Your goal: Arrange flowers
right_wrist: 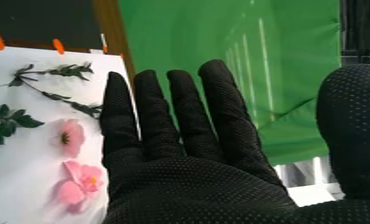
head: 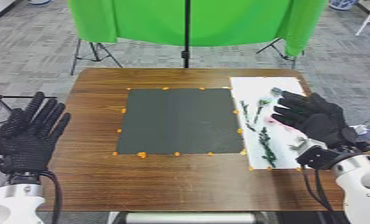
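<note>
Right hand hangs over the white sheet, palm bare, its fingers straight and nearly side by side, the thumb well apart from them; it grips nothing. It hides part of the sheet and whatever lies beneath. In the right wrist view, two pink flowers lie on the sheet near the fingers, one tip of a thin leafy stem runs up to the hand's outline, and a fuller green sprig is cut off by the edge. Farther along the sheet lies a long dark green sprig; a pale clump near the fingertips is too small to name. Beside the sheet is a dark mat edged with orange bits, on the brown surface. Left hand is at the surface's left edge, fingers straight, slightly spread.
</note>
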